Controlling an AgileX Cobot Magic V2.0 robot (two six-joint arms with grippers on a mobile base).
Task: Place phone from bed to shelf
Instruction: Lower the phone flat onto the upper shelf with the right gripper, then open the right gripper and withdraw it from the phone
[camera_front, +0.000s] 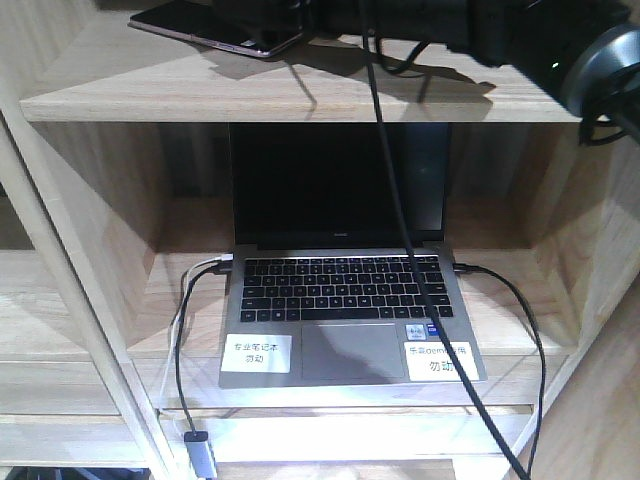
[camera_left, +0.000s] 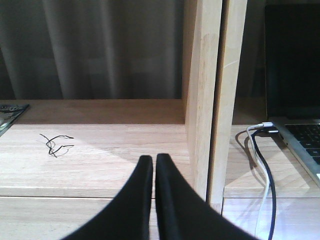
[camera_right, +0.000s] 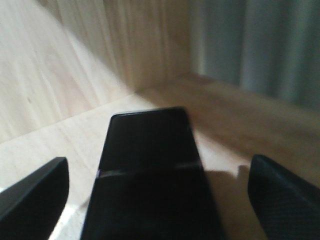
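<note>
The phone (camera_front: 210, 28), slim with a glossy black face and a pinkish edge, lies flat on the top plank of the pale wooden shelf (camera_front: 300, 95). My right gripper (camera_front: 295, 18) reaches over its near end. In the right wrist view the phone (camera_right: 147, 165) lies on the plank between the two fingers of my right gripper (camera_right: 157, 162), which is open, with a gap on each side. My left gripper (camera_left: 153, 159) is shut on nothing, low in front of a shelf upright (camera_left: 202, 75). The bed is out of view.
A grey laptop (camera_front: 345, 290) stands open in the compartment below, with cables (camera_front: 500, 330) plugged into both sides and hanging over the front edge. The left wrist view shows a thin black wire loop (camera_left: 55, 144) on a plank and a grey curtain (camera_left: 100, 45) behind.
</note>
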